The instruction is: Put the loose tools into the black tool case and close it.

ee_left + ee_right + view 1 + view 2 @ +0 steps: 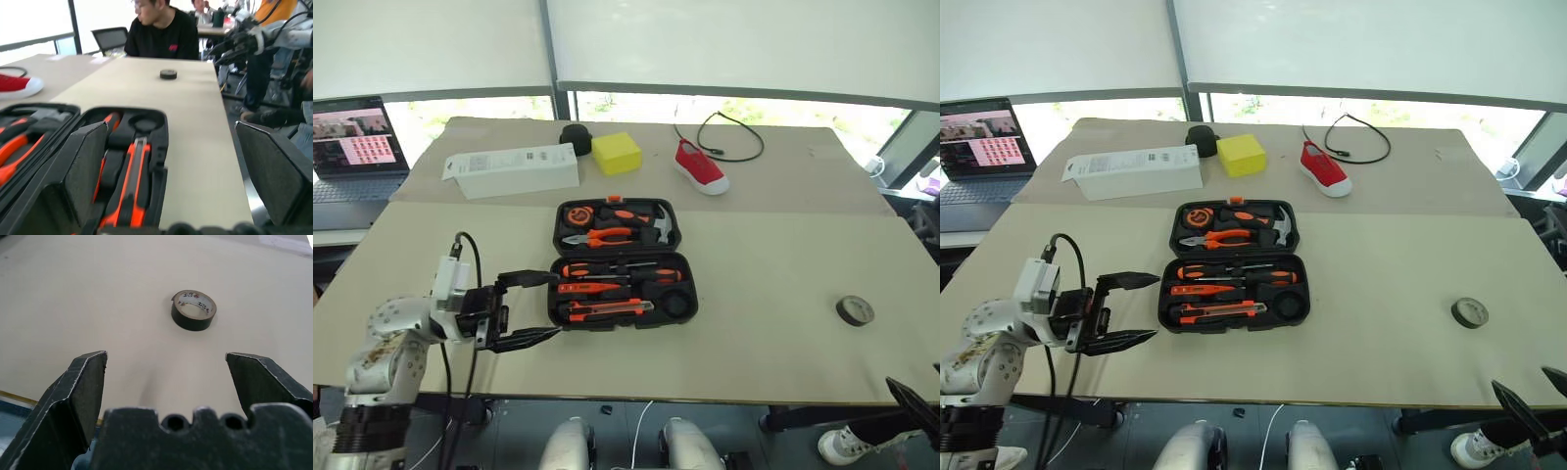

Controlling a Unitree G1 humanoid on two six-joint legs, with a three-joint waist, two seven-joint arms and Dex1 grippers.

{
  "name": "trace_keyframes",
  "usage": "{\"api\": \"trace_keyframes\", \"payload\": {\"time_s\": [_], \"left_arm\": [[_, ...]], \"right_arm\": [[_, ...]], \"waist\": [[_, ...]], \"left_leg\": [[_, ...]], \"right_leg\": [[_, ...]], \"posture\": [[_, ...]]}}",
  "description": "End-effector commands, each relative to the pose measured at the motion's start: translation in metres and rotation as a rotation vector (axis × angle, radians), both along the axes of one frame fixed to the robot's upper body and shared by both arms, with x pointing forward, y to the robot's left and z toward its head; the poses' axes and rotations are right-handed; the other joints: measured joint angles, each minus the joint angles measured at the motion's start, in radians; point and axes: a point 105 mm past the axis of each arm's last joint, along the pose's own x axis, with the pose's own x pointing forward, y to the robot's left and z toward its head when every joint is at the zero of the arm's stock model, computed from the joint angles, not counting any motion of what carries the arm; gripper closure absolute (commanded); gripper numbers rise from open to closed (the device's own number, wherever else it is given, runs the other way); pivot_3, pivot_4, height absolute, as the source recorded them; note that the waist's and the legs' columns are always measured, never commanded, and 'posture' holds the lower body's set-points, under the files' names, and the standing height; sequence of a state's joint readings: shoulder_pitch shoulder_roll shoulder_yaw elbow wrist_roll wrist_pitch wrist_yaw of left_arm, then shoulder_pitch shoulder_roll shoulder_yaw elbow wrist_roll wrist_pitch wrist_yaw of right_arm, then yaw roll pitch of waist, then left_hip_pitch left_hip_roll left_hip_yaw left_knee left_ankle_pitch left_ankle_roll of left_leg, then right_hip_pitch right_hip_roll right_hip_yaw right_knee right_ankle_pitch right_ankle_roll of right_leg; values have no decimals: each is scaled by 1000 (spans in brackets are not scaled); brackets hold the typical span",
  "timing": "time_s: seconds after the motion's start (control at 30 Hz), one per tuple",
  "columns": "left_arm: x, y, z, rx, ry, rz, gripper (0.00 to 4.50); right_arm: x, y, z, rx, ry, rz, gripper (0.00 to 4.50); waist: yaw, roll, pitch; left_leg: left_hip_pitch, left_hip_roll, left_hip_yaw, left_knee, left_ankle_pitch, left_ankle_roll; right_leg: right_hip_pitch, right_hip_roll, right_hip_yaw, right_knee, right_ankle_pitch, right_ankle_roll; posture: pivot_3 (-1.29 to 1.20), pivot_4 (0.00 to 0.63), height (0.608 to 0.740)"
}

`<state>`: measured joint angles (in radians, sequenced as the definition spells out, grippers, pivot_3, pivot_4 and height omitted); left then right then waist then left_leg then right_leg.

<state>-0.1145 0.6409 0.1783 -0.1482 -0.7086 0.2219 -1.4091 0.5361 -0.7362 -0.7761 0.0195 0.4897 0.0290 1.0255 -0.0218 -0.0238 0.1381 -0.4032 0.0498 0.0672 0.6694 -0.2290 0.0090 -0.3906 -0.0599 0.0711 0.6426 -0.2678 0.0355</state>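
One case: the black tool case (622, 264) lay open and flat near the middle of the table (773, 323), its lid half farther from the robot, its tray half nearer
Lid half: orange-handled pliers (597, 236), a hammer (656, 224) and a round orange tape measure (576, 214) sat in their slots
Tray half: two slim screwdrivers (607, 268) lay side by side along the far rows, a black-orange utility knife (607, 309) lay along the row nearest the robot; the round slot at the case's right end held nothing
Tape roll: the small black tape roll (855, 310) lay flat on the table, well apart from the case, off its right side and close to the table's near edge
Left gripper: the left gripper (530, 307) hovered just beside the case's left end, pointing at it, jaws wide and holding nothing
Right gripper: the right gripper (166, 382) hung near the table's near edge, well to the right of the case, pointing toward the tape roll, jaws wide and holding nothing
Beyond the case: a long white box (514, 169), a small round black object (576, 135), a yellow block (616, 153), a red shoe (701, 166) and a black cable (729, 135) lay on the far part of the table; a laptop (352, 147) stood off its far left corner
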Motion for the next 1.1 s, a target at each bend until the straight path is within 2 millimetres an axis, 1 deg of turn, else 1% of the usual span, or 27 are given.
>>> {"api": "trace_keyframes", "payload": {"time_s": [0.03,0.13,0.2,0.37,0.5,0.6,0.7,0.77,0.9,0.97,1.1], "left_arm": [[-5,-14,9,-19,-6,-35,18],[-6,-24,11,-26,3,-57,18],[-5,-31,13,-21,5,-73,18],[-4,-42,16,-10,16,-74,18],[-5,-47,19,-24,13,-61,18],[-9,-49,21,-24,12,-57,0],[-10,-46,20,-18,13,-40,0],[-9,-45,20,-14,9,-34,0],[-7,-44,20,-11,5,-34,0],[-6,-45,21,-9,1,-41,0],[-6,-46,20,-1,-2,-55,0]], "right_arm": [[27,3,11,-72,53,87,0],[60,1,11,-126,165,138,0],[83,-2,7,-164,257,155,0],[111,-13,-5,-268,381,163,0],[121,-19,-11,-270,447,138,0],[125,-23,-12,-264,491,103,779],[127,-17,-10,-219,514,123,1798],[129,-14,-9,-226,507,136,2442],[131,-10,-6,-220,493,147,3566],[132,-9,-5,-225,484,149,3986],[133,-5,-2,-227,459,173,3986]], "waist": [[-3,0,0],[3,0,1],[3,0,2],[13,0,2],[11,0,2],[8,0,3],[8,0,2],[8,0,3],[8,0,3],[7,0,3],[8,0,3]], "left_leg": [[0,-1,0,0,0,0],[0,-1,0,-1,0,0],[1,-1,1,-1,0,0],[-1,-2,3,-2,0,0],[-4,-4,3,-2,0,1],[-4,-4,3,-2,-1,1],[-3,-4,3,-2,-1,1],[-3,-4,3,-2,-1,1],[-2,-4,3,-2,-1,1],[-2,-4,3,-2,-1,1],[-2,-4,3,-2,-1,1]], "right_leg": [[0,1,0,0,1,1],[0,2,-1,0,1,2],[0,2,-1,0,1,2],[-1,2,-3,-1,1,2],[-3,1,-2,-2,0,4],[-3,1,-2,-2,0,4],[-2,1,-2,-2,0,4],[-2,1,-3,-2,0,4],[-1,1,-3,-2,0,4],[-1,1,-3,-1,0,4],[-1,1,-3,-1,0,4]], "posture": [[0,150,740],[0,150,740],[0,150,740],[0,150,740],[0,150,740],[0,150,740],[0,150,740],[0,150,740],[0,150,740],[0,150,740],[0,150,740]]}}
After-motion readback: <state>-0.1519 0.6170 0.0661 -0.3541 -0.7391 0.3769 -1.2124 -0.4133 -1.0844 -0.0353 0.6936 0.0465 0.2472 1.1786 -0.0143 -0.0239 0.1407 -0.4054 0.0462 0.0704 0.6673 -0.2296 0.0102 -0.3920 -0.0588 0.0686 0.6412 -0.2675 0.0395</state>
